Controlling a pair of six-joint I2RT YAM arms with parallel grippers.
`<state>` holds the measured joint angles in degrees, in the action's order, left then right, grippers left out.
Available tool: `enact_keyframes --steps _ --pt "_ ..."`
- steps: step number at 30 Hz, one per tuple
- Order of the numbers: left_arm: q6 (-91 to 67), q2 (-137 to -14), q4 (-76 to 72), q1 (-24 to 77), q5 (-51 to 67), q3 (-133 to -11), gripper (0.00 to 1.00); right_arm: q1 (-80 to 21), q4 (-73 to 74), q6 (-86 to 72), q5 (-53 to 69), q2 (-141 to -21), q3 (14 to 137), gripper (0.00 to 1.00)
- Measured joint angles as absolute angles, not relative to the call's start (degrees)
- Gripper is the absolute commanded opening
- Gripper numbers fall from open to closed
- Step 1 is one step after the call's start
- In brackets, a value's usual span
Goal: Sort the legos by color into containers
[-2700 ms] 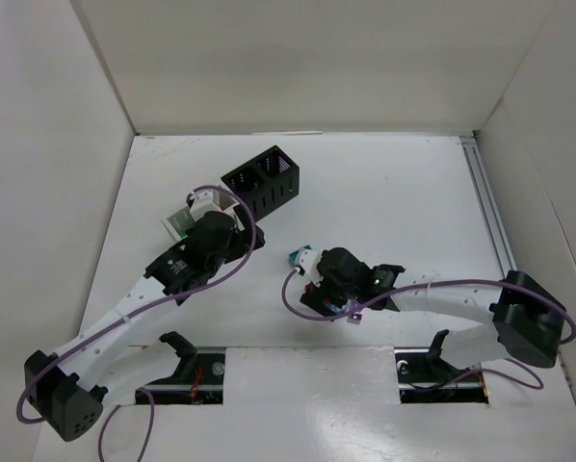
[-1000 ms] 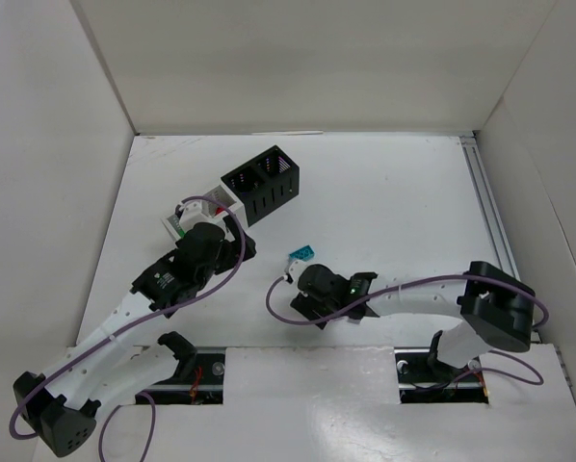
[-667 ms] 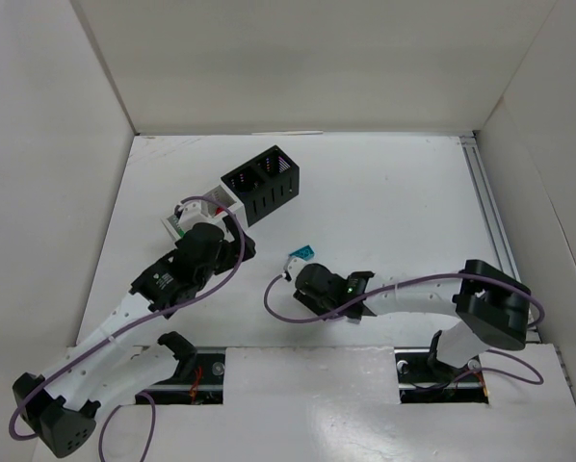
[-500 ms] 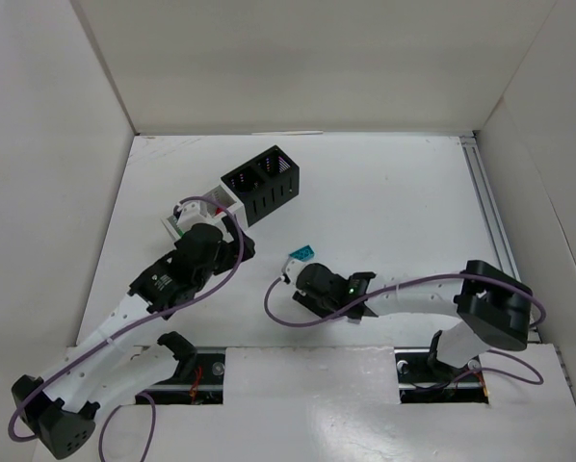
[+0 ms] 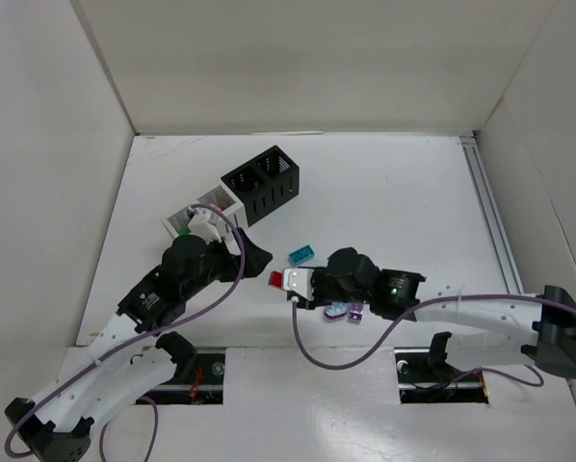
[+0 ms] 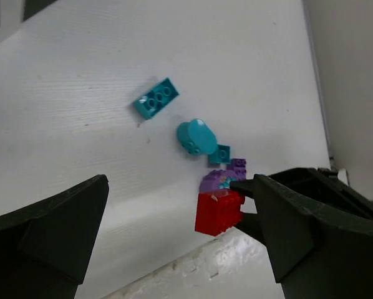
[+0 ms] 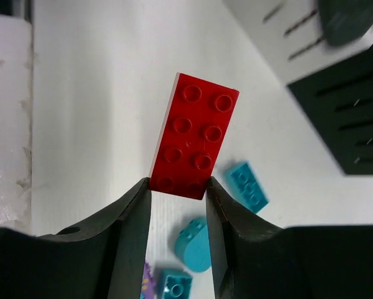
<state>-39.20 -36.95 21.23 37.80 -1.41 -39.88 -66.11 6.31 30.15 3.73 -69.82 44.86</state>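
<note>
White tabletop [image 5: 384, 192] lies beneath the right gripper [image 7: 177, 187], which pinches the red studded rectangular plastic brick [image 7: 196, 134] by its near end; the left gripper [image 6: 179, 184] gapes wide.

Here's a robot lab test cell, folks; a white table [image 5: 384, 183] boxed in by plain white panel walls [image 5: 298, 58]; left arm [image 5: 100, 371] and right arm [image 5: 481, 313] bolted at its near edge; purple cables [image 5: 307, 351] looping loose; an aluminium rail [image 5: 487, 207] down the right side.

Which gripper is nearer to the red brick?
Right. The right gripper grips the red brick at one end; the left gripper is open, apart from it.
</note>
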Motion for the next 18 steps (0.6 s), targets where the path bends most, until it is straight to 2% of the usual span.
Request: enact_keyframes --steps 4,8,12,13,17,18 --pt "-36.86 -34.48 15.64 37.80 7.94 -36.91 1.00 -66.11 5.21 36.01 8.01 -65.14 44.86 0.16" --pt "-36.21 -33.89 9.63 37.80 14.59 -33.67 0.94 -66.11 4.82 39.35 10.24 -63.09 44.86 0.16" --pt "-36.05 -35.05 4.60 37.82 19.46 -31.46 0.79 -66.11 4.78 41.10 10.31 -62.72 44.86 0.16" --pt "-36.07 -35.40 3.68 37.80 20.43 -31.09 0.70 -66.11 4.78 41.36 10.20 -62.70 44.86 0.16" --pt "-36.10 -35.92 1.10 37.82 23.31 -30.17 0.58 -66.11 4.78 41.80 8.29 -62.72 44.86 0.16" --pt "-36.01 -35.92 0.60 37.80 23.77 -30.09 0.48 -66.11 4.78 41.78 7.33 -62.72 44.86 0.16"
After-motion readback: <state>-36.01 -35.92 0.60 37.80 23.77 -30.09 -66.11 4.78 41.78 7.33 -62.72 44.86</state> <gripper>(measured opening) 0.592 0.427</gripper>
